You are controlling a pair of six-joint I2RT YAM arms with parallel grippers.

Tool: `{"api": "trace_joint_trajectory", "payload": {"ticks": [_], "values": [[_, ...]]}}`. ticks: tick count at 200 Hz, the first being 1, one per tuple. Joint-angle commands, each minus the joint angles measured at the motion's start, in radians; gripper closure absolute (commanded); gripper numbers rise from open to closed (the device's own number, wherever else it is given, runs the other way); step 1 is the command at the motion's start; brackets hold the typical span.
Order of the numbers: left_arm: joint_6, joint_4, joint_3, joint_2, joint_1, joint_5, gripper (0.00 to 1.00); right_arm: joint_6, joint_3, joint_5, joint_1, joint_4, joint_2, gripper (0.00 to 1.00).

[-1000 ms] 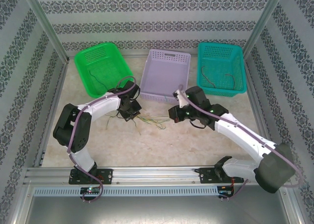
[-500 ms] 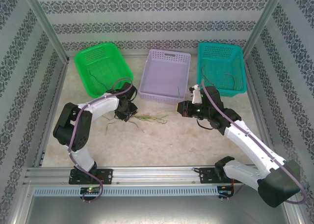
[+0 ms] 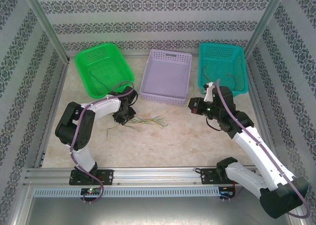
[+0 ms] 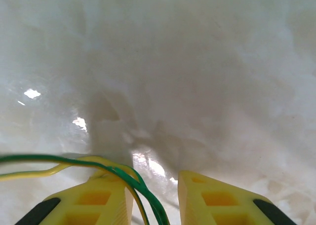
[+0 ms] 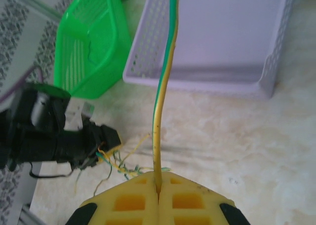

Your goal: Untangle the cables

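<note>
- Beige marbled table (image 3: 197, 141), with a loose tangle of cables (image 3: 148, 120) (green and yellow) lying just in front of the purple basket (image 3: 167, 77).
- Left gripper (image 4: 155, 185) sits low at the tangle's left end with its yellow fingers a narrow gap apart. Green and yellow strands cross one finger and dip into the gap.
- Right gripper (image 5: 159, 178) is pinched tight on a green-and-yellow cable (image 5: 163, 87) that rises straight from the fingertips.
- Green basket (image 3: 98, 67) and teal basket (image 3: 222, 67) each hold a thin dark wire (image 3: 95, 79).
</note>
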Motion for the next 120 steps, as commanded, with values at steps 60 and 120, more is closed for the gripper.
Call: {"api": "trace_joint_trajectory", "payload": {"ticks": [60,120], "values": [[0.059,-0.078,0.004,0.024,0.006,-0.09,0.82,-0.13,0.265,0.136,-0.078,-0.044,-0.043,1.0],[0.069,-0.077,0.028,0.038,0.007,-0.085,0.88,-0.197,0.437,0.083,-0.112,-0.052,-0.02,1.0]]}}
